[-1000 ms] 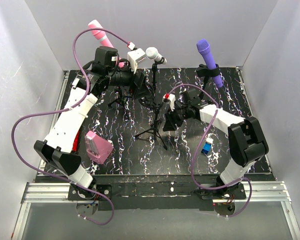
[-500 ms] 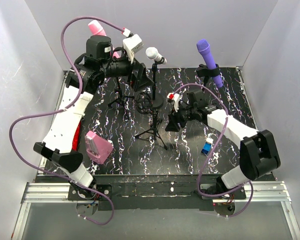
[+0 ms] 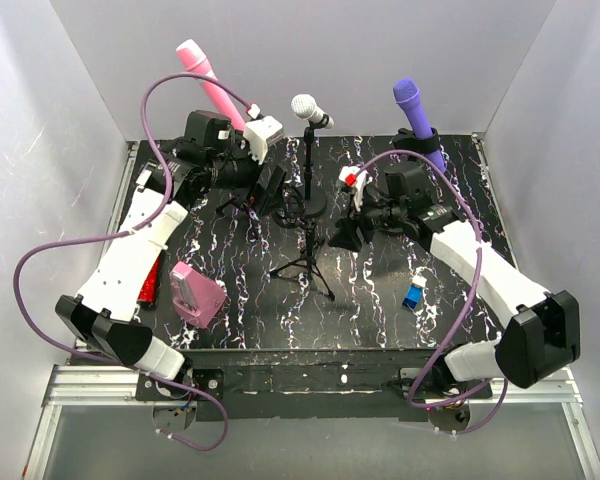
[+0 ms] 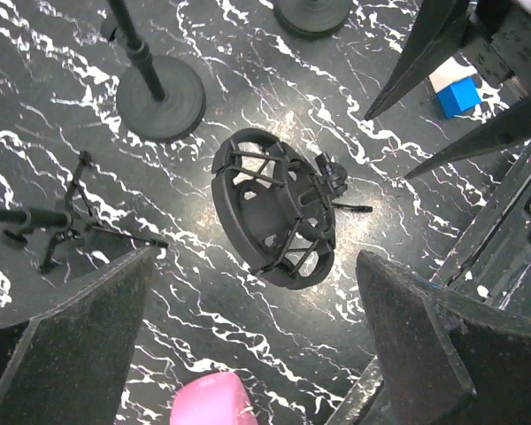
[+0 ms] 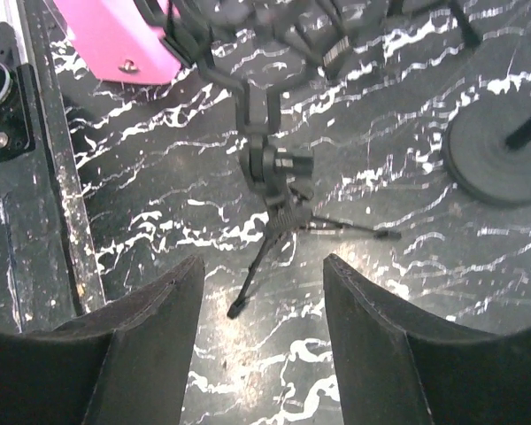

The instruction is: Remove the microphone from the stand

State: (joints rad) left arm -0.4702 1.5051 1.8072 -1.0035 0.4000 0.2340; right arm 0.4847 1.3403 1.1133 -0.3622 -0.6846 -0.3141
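Observation:
Three microphones stand in holders at the back: a pink one (image 3: pixel 202 75), a white one (image 3: pixel 306 107) and a purple one (image 3: pixel 417 122). An empty black shock mount (image 3: pixel 293 207) sits atop a tripod stand (image 3: pixel 306 262) mid-table; it also shows in the left wrist view (image 4: pixel 273 209). My left gripper (image 3: pixel 272 186) is open and empty just left of the mount, which sits between its fingertips (image 4: pixel 257 257) in its own view. My right gripper (image 3: pixel 344 235) is open and empty right of the tripod, over its legs (image 5: pixel 264 261).
A pink box (image 3: pixel 196 293) and a red item (image 3: pixel 148 290) lie at the front left. A small blue block (image 3: pixel 413 297) lies at the front right. The white microphone's round base (image 4: pixel 164 102) and another small tripod (image 3: pixel 242 205) stand behind the mount.
My left gripper rose, then came down beside the shock mount. My right arm swung its elbow out to the right, with the gripper staying near the tripod.

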